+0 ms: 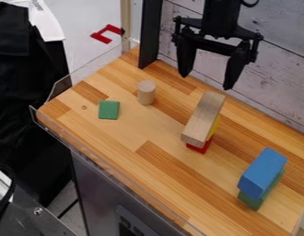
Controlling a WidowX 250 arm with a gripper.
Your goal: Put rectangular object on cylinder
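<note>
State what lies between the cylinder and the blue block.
The camera view shows a plank over a yellow block and a red block between the cylinder and the blue block.

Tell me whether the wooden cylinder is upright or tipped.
Upright: the wooden cylinder stands on end, its round top facing up.

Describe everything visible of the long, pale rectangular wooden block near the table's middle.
This long wooden block looks solid, with flat faces, straight edges and a bare, unpainted, grained surface. It lies lengthwise, raised off the tabletop, above a yellow piece and a red piece. It mostly hides both, so I cannot tell exactly what touches its underside. The open black gripper is not holding it.
</note>
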